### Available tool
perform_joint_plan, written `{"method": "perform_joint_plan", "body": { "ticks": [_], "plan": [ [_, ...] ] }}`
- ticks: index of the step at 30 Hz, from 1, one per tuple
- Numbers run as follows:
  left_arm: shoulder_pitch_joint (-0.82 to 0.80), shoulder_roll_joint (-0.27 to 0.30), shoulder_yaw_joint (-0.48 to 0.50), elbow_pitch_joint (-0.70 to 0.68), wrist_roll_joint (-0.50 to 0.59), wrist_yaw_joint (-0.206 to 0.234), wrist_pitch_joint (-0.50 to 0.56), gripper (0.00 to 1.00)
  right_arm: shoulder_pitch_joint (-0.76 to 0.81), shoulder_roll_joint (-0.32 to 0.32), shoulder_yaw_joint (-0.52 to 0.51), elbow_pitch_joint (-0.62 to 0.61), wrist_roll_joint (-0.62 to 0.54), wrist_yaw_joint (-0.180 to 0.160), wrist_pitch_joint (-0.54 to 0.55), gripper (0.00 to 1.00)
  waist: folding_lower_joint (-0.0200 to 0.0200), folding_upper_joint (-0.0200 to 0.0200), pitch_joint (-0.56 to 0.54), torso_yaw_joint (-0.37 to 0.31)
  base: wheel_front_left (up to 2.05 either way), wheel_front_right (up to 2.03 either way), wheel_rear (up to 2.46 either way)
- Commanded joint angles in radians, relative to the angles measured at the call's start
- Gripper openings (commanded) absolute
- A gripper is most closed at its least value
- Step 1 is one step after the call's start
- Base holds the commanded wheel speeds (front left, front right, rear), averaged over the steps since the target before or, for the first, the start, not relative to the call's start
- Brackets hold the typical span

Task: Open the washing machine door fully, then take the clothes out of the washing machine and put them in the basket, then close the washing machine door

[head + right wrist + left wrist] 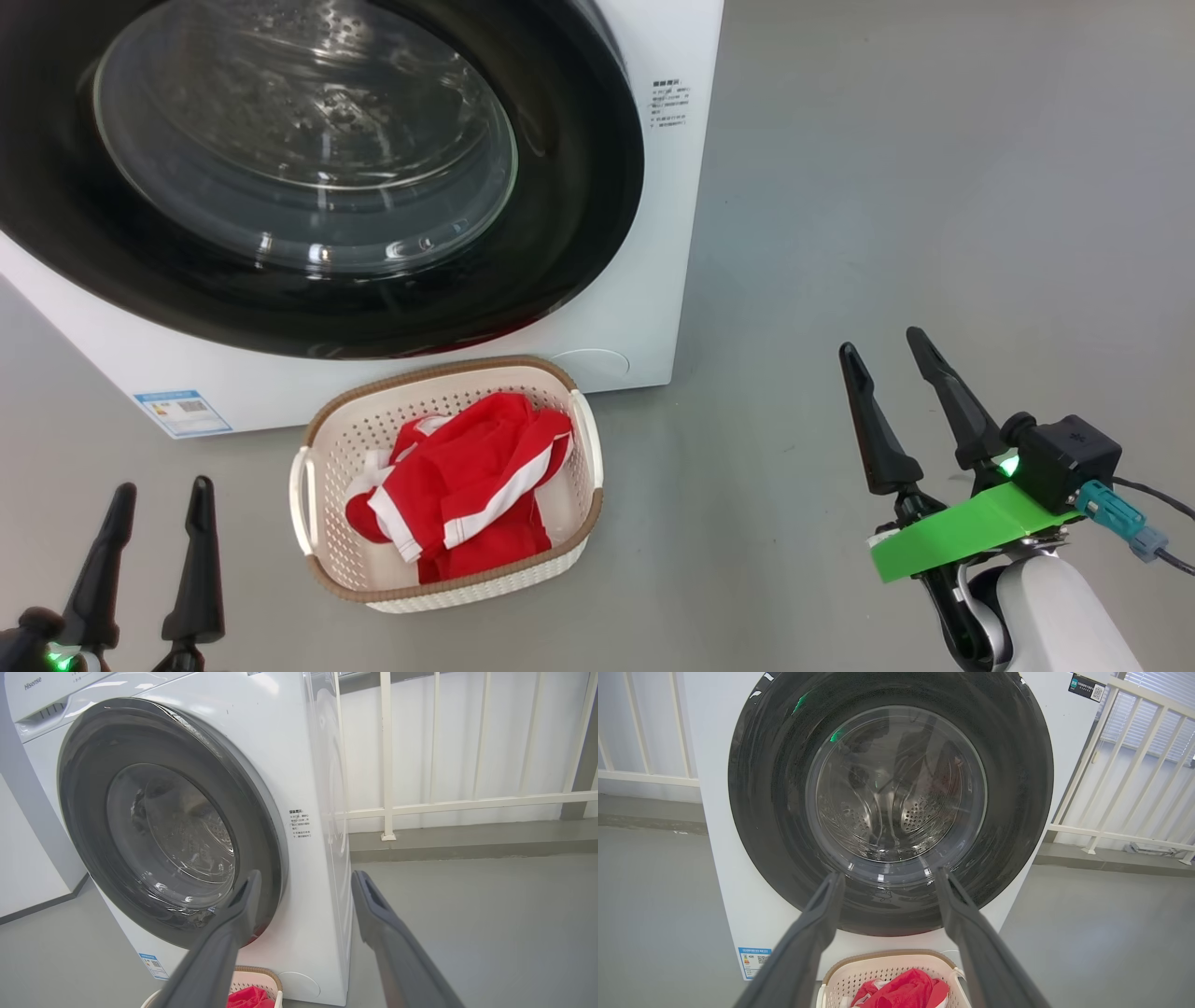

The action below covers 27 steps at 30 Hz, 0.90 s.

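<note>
The washing machine [644, 308] is a white box whose glossy black round door [308, 177] with its clear glass bowl lies shut against the front. On the floor just in front stands the cream basket [588, 448] with the red, white-striped clothes [467, 485] heaped inside. My left gripper [161, 493] is open at the lower left, left of the basket, holding nothing. Over bare floor to the right of the basket, my right gripper [882, 343] is open and empty. The door [896, 802] faces the left wrist view square on; the door [163, 821] is seen at an angle from the right wrist.
Grey floor [934, 187] spreads wide to the right of the machine. A white railing [387, 756] runs behind and beside the machine [322, 858]. A blue label sticker [182, 413] is at the machine's lower left corner.
</note>
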Motion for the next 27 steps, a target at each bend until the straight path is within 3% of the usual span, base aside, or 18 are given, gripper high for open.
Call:
{"method": "perform_joint_plan", "body": {
  "ticks": [1,16,17,21,27],
  "plan": [
    [-0.017,0.025,0.04,-0.029,0.002,-0.003,-0.008,1.0,0.002,-0.001,0.019,-0.024,-0.001,-0.003,-0.005,1.0,0.0,0.0,-0.002,0.002,0.0,0.0,0.0],
    [-0.016,0.029,0.036,-0.043,-0.011,-0.003,-0.008,1.0,0.002,0.002,0.017,-0.021,-0.003,-0.003,-0.005,1.0,0.0,0.0,-0.004,0.009,0.0,0.0,0.0],
    [0.005,-0.001,-0.002,-0.012,-0.007,0.0,0.0,0.0,0.001,0.001,-0.005,0.005,0.0,0.0,0.0,0.0,0.0,0.0,-0.004,0.008,0.0,0.0,0.0],
    [0.01,-0.04,-0.015,0.032,-0.01,0.0,0.008,0.0,0.03,0.008,-0.005,0.056,0.003,0.0,0.001,0.0,0.0,0.0,-0.004,0.008,0.0,0.0,0.0],
    [0.006,-0.044,-0.012,0.037,-0.067,0.0,0.022,0.0,0.039,0.007,-0.01,0.052,0.069,0.0,0.015,0.0,0.0022,0.0,-0.011,0.011,0.0,0.0,0.0]
  ]
}}
